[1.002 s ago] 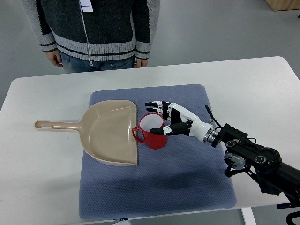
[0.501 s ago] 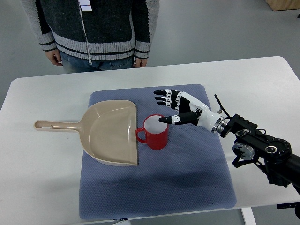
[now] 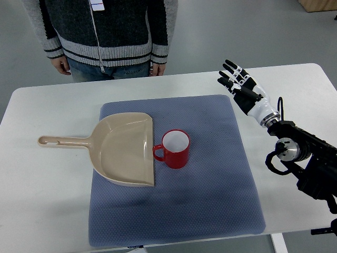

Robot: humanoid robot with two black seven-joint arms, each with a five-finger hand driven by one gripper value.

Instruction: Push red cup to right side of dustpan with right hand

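A red cup (image 3: 175,149) with a white inside stands upright on the blue-grey mat (image 3: 210,195), its handle pointing left and almost touching the right edge of the beige dustpan (image 3: 124,148). The dustpan lies flat with its handle stretching left onto the white table. My right hand (image 3: 238,83) is raised well to the right of the cup, past the mat's right edge, fingers spread and holding nothing. Its arm (image 3: 300,158) comes in from the right edge. The left arm does not show.
A person in a grey striped cardigan (image 3: 105,31) stands at the table's far edge, hands hanging down. The white table (image 3: 42,211) extends around the mat on all sides.
My right hand has left the cup's rim and swung up and away to the right, beyond the mat. The cup has ended slightly right of where it was one second ago.
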